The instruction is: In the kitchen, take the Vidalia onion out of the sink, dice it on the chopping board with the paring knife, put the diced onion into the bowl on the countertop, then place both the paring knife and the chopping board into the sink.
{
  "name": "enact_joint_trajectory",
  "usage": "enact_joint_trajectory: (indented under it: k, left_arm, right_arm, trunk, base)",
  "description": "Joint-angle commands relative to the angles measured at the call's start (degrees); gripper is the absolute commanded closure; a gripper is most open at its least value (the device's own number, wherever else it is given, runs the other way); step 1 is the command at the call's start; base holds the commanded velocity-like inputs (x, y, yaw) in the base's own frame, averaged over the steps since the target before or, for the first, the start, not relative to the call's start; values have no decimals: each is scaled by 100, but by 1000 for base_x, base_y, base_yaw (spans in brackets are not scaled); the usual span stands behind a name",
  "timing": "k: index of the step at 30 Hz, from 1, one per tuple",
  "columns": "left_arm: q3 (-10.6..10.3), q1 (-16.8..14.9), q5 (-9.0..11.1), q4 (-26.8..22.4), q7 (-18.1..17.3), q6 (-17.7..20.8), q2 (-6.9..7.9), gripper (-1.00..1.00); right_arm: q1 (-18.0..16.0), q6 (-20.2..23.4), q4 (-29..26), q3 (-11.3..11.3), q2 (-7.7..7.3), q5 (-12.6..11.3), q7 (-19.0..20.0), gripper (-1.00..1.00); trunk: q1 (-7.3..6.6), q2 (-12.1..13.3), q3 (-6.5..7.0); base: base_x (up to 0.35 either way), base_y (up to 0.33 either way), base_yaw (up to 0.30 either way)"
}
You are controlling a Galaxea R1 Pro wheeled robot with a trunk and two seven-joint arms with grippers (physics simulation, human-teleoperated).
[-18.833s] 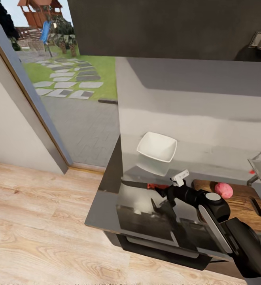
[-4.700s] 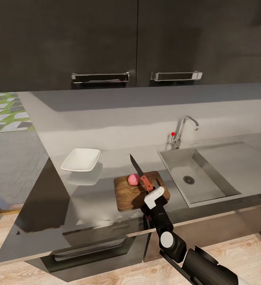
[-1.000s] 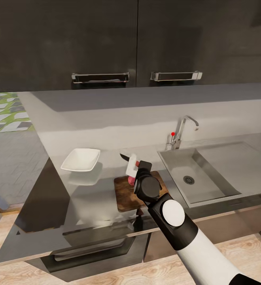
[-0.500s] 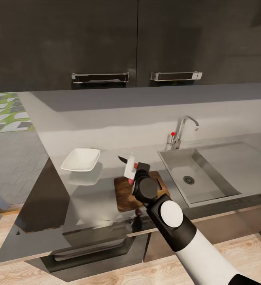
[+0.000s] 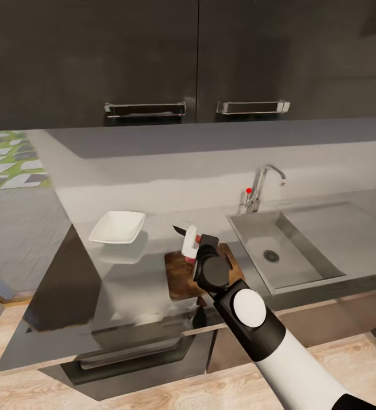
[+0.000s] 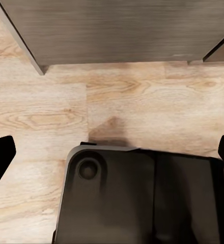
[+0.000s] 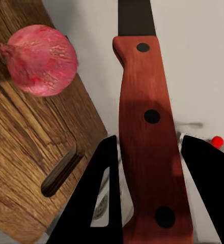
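Between claw (image 7: 148,168) fingers, paring knife (image 7: 148,137)

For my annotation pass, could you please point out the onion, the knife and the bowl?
onion (image 7: 39,60), right wrist view, middle of the ball.
knife (image 7: 151,137), right wrist view, red handle.
bowl (image 5: 117,226), head view, inner floor.

Dark wall cabinets (image 5: 154,57) with chrome bar handles (image 5: 145,108) hung above a pale grey backsplash (image 5: 171,171), light wood plank floor (image 5: 336,359) lay below, paving and grass (image 5: 11,165) showed outside at left.

Open countertop (image 5: 137,273) beside bowl (image 5: 117,226)
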Motion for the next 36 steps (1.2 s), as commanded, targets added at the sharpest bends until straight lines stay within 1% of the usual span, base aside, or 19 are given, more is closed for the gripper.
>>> enact_joint_trajectory:
  k: [1,5,12,18,26,36]
  left_arm:
    - [6,2,45,-8,-26,-3,-3,-100]
    - [6,2,45,-7,-28,-3,-3,-100]
    - [6,2,45,-7,-24,-3,-3,-100]
    - [6,2,45,-7,-23,-3,-3,-100]
    - [6,2,45,-7,-23,1,-4,-100]
    - [6,2,45,-7,-27,-3,-4,-100]
  right_arm:
    - [-8,20,0,10,-5,56,62,100]
    - [-8,21,3,14,-12,56,65,100]
    - [-8,22,4,18,-15,56,67,100]
    - [-8,22,28,19,-15,56,71,100]
    - [-8,22,44,19,-23,56,67,100]
    - [-8,22,43,19,-24,56,73,100]
  trunk:
    - [1,-12,-18]
    - [1,-12,-49]
    - [1,-12,-111]
    - [1,-12,-166]
    - [1,-12,-239]
    - [1,-12,-330]
  base:
    - [-263,0,0]
    - [-236,0,0]
    - [-50,0,0]
    - [5,0,0]
    - [99,-36,0]
    - [9,-4,0]
